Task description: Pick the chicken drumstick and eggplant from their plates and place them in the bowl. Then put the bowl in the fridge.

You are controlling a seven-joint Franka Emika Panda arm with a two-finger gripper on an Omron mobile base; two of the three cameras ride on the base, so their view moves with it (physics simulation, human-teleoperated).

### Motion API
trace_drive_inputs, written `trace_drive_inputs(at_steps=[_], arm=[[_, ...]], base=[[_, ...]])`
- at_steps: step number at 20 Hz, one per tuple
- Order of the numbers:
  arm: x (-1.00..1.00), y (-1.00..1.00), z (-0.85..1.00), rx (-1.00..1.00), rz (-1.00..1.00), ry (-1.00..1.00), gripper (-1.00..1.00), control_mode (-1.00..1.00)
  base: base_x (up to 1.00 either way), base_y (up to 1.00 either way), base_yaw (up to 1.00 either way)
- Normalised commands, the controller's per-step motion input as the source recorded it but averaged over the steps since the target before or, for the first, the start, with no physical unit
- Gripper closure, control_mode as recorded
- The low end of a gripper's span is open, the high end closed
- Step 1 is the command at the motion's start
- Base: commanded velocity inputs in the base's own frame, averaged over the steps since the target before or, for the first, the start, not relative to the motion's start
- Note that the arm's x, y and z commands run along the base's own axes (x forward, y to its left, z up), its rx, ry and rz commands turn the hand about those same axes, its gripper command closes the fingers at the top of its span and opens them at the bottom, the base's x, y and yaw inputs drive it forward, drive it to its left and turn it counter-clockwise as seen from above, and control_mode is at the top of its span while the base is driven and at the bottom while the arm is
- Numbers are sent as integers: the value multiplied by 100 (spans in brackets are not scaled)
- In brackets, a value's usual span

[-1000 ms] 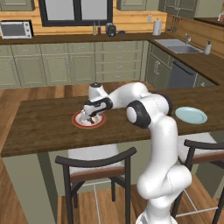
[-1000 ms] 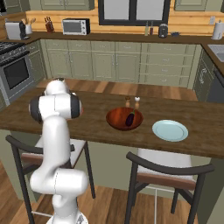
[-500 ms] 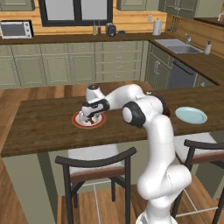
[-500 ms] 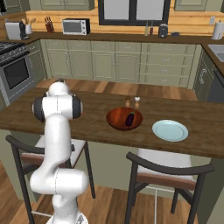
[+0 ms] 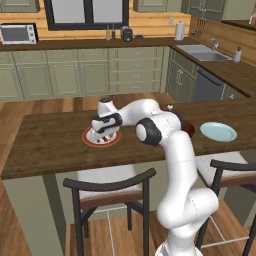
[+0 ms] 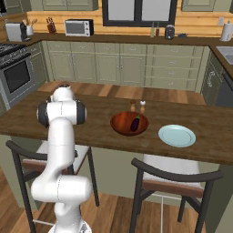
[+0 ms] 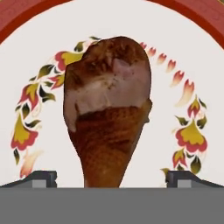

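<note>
reaching low over the wooden counter (image 5: 50, 145), the arm is holding its gripper (image 5: 102, 136) right down on the white plate with the red-brown rim (image 5: 88, 139). in the hand view the chicken drumstick (image 7: 107, 109) is lying on that plate's painted flowers, its narrow end pointing toward the camera, and the two dark fingertips (image 7: 37, 178) are standing wide apart on either side of it, not touching it, so the jaws are spread and gripping nothing. off to the arm's right the brown bowl (image 6: 129, 124) is sitting on the counter with the eggplant (image 6: 136, 123) already lying inside it. two small shakers (image 6: 137, 106) are standing just behind the bowl, and the light blue plate (image 6: 177, 135) is lying bare beside it, further along. two dark chairs (image 6: 173, 182) are tucked along the near edge of the counter. a microwave (image 6: 76, 27) is sitting on the back worktop, well apart from all this.
</note>
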Motion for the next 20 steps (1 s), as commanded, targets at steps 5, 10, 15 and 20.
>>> trace_drive_inputs(at_steps=[5, 10, 15, 20], arm=[[0, 0, -18, 0, 0, 5, 100, -100], [-4, 0, -9, 0, 0, 0, 100, -100], [-6, -1, 7, 0, -1, 0, 100, -100], [-56, -26, 79, 0, -7, -17, 100, -100]], base=[[0, 0, 0], [0, 0, 0], [0, 0, 0], [0, 0, 0]])
